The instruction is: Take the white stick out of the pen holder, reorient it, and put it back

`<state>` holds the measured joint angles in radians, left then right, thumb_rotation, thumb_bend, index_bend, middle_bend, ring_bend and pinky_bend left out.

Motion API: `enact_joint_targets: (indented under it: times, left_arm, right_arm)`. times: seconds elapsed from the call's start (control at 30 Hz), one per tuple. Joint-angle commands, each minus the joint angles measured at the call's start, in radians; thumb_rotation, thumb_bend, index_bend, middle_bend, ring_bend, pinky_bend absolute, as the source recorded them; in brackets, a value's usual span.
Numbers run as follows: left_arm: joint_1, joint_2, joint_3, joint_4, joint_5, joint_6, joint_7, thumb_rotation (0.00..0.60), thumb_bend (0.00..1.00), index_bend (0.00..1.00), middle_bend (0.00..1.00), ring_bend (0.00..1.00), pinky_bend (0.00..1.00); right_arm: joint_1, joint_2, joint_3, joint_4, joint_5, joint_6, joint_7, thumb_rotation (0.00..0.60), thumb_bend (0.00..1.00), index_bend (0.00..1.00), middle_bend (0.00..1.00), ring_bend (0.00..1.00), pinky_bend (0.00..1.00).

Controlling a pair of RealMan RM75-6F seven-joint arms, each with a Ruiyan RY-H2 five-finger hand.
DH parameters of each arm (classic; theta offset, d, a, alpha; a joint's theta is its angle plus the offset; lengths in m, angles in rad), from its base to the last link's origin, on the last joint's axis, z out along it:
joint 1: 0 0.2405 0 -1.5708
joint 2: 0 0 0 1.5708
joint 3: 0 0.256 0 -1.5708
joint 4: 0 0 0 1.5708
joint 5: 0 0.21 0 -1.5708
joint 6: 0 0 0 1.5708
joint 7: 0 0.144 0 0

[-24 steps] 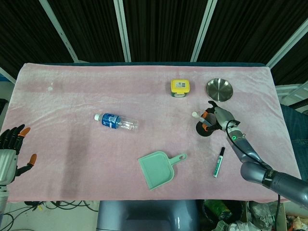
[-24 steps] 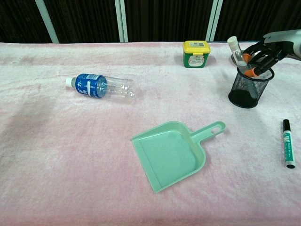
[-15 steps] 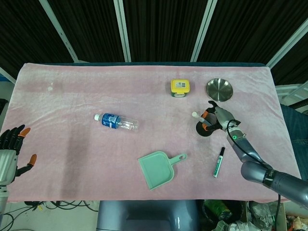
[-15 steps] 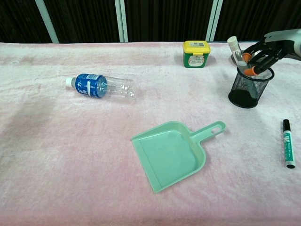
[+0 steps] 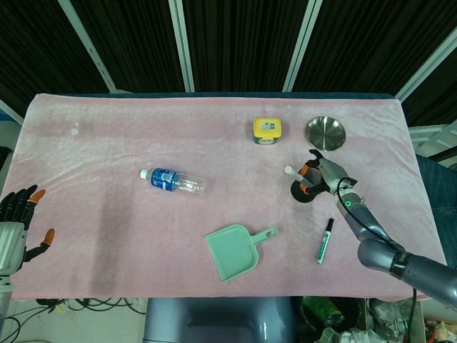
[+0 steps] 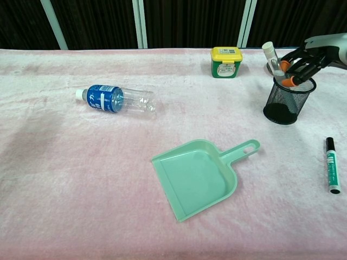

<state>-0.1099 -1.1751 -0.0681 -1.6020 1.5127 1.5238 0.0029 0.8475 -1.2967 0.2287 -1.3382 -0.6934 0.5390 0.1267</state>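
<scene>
Head view records the pink-covered tabletop (image 5: pixel 107 143) with the right hand (image 5: pixel 323 176) at its far right portion, fingers closed around the white stick (image 6: pixel 269 55). The stick stands tilted in the black mesh pen holder (image 6: pixel 288 101), directly beneath the hand, its capped top leaning away to the hand's left. The left hand (image 5: pixel 16 221) hangs off the near left edge of the tabletop, fingers spread and holding nothing. A green dustpan (image 6: pixel 199 176) lies nearer the robot, well to the left of the right hand. A clear water bottle (image 6: pixel 119 99) with a blue label lies on its side further left. A steel bowl (image 5: pixel 325 133) sits just beyond the right hand, a yellow-lidded container (image 6: pixel 226 62) beyond and left of it. A green marker (image 6: pixel 332 171) lies nearer the robot than the holder.
</scene>
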Motion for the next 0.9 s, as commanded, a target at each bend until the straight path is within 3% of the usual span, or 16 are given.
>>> enact_joint_targets:
  times: [0.03,0.53,0.9]
  left_arm:
    - [0.0,0.0,0.0,0.001,0.0,0.0,0.001,0.6,0.38,0.09,0.05,0.0,0.0]
    - [0.0,0.0,0.0,0.0,-0.001,-0.001,0.002,0.6,0.38,0.1,0.05,0.0,0.0]
    - [0.0,0.001,-0.002,0.0,-0.003,0.001,-0.001,0.6,0.38,0.1,0.05,0.0,0.0]
  right_arm:
    - [0.001,-0.002,0.0,0.001,-0.001,0.0,-0.001,0.6,0.26,0.51,0.03,0.13,0.14]
    - [0.008,-0.011,-0.002,0.02,0.004,-0.011,0.004,0.6,0.28,0.54,0.03,0.13,0.14]
    - [-0.007,-0.005,0.025,0.015,-0.036,-0.037,0.058,0.6,0.33,0.59,0.03,0.13,0.14]
